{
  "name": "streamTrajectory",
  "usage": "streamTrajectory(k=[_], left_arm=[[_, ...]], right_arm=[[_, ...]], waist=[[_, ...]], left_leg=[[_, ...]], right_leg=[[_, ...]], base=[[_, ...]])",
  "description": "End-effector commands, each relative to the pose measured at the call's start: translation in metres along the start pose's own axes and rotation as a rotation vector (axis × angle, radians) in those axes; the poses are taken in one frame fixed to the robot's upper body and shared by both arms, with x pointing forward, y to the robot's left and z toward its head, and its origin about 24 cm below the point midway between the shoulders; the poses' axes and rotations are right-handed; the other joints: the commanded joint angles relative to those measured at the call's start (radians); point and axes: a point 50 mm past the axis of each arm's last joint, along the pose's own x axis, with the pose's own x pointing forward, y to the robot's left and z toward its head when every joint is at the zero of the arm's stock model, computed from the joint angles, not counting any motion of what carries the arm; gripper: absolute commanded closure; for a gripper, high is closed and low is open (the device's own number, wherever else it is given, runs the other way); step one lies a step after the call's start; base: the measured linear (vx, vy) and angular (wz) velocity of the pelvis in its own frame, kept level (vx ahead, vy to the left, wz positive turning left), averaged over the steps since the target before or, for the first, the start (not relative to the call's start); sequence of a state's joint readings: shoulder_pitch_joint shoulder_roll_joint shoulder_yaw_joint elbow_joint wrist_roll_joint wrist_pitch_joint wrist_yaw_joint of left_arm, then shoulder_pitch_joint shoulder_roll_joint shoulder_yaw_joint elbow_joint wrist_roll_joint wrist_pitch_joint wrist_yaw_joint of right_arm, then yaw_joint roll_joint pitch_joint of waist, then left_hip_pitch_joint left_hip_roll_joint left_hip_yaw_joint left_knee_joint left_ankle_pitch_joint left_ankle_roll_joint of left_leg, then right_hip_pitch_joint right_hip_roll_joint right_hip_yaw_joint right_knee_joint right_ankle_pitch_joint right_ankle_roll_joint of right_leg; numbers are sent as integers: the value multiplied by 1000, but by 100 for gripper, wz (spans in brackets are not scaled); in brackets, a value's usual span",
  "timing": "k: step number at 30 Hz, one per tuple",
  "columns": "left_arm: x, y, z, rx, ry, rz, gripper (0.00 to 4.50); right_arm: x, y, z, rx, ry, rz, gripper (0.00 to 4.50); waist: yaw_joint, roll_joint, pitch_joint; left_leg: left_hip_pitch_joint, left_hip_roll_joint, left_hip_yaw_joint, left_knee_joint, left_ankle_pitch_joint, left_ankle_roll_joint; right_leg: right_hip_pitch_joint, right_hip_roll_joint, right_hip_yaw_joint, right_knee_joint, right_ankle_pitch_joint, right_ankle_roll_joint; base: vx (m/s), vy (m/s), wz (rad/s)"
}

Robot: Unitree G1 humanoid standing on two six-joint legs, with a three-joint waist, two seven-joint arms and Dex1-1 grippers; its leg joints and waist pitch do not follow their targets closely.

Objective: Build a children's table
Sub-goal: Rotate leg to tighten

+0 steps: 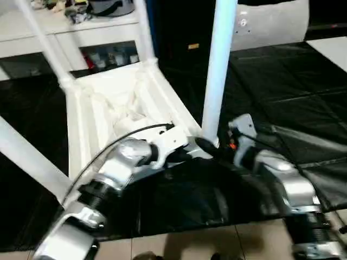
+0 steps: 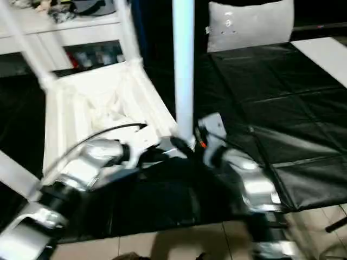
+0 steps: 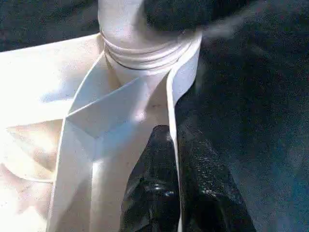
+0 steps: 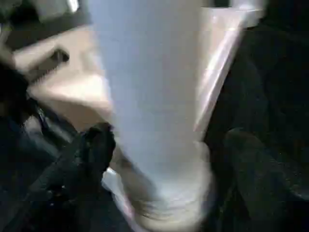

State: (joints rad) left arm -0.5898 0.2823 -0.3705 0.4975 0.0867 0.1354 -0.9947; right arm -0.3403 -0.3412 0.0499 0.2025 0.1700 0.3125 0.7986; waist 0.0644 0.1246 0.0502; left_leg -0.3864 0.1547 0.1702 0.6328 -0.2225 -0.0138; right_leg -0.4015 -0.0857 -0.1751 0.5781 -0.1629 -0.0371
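The children's table lies upside down on the black mat, its white ribbed tabletop (image 1: 97,108) facing up. Several white legs stand in its corner sockets; the near right leg (image 1: 219,65) rises upright. My left gripper (image 3: 176,183) is shut on the thin raised rim (image 3: 170,96) just below that leg's socket, and it also appears as the left gripper (image 1: 187,153) beside the corner. My right gripper (image 4: 169,159) straddles the foot of the same leg (image 4: 149,96). Its black fingers (image 4: 91,154) are spread to either side, with a gap at the far one.
A grey cushion (image 1: 271,24) rests at the back right. A white shelf (image 1: 65,32) with small items stands behind the table. The black mat (image 1: 282,86) covers the work table, and pale tiles (image 1: 206,244) show at the near edge.
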Motion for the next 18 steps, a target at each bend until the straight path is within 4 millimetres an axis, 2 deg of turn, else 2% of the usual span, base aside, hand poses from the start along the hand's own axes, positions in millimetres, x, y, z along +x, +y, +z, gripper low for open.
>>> streamTrajectory(k=[1, 4, 5, 8, 11, 12, 16, 17, 18], left_arm=[[-2, -3, 2, 68, 3, -63, 450], [-7, -6, -2, 124, 4, -137, 450], [-11, -8, -5, 153, 16, -197, 450], [-15, -9, -6, 210, 25, -269, 450], [-16, -11, -6, 225, 29, -298, 450], [-17, -12, -7, 241, 33, -327, 450], [-17, -14, -7, 250, 35, -342, 450], [-18, -15, -8, 255, 35, -349, 450], [-18, -16, -9, 257, 35, -353, 450]], right_arm=[[0, 1, 3, -10, -2, 63, 15], [-5, -1, 11, -17, -33, 140, 1], [-8, -1, 18, -19, -48, 226, 1], [-11, 3, 19, -73, 18, 380, 1], [-9, 4, 19, -86, 31, 411, 1], [-6, 5, 20, -77, 38, 429, 18], [-2, 9, 21, -61, 41, 455, 31], [0, 12, 21, -47, 36, 487, 44], [0, 12, 21, -37, 35, 503, 51]], waist=[[7, -25, -77], [15, -26, -77], [22, -27, -78], [38, -27, -82], [48, -27, -84], [52, -28, -84], [54, -28, -85], [55, -32, -85], [56, -30, -85]], left_leg=[[14, 88, -40, -71, -103, 121], [15, 93, -42, -74, -116, 114], [14, 92, -41, -72, -113, 117], [12, 93, -39, -68, -75, 133], [13, 96, -38, -66, -64, 131], [12, 97, -39, -67, -58, 131], [14, 100, -39, -68, -66, 121], [13, 101, -40, -69, -64, 118], [13, 100, -39, -69, -65, 116]], right_leg=[[64, -103, 80, -74, -295, -64], [61, -104, 81, -75, -306, -60], [62, -105, 81, -73, -297, -64], [59, -103, 82, -63, -250, -76], [59, -106, 84, -61, -238, -84], [59, -107, 84, -58, -230, -90], [59, -107, 84, -57, -230, -100], [59, -107, 84, -56, -229, -100], [59, -109, 85, -57, -236, -100]], base=[[0, 0, 0], [0, 0, 0], [0, 0, 0], [0, 0, 0], [0, 0, 0], [0, 0, 0], [0, 0, 0], [0, 0, 0], [0, 0, 0]])
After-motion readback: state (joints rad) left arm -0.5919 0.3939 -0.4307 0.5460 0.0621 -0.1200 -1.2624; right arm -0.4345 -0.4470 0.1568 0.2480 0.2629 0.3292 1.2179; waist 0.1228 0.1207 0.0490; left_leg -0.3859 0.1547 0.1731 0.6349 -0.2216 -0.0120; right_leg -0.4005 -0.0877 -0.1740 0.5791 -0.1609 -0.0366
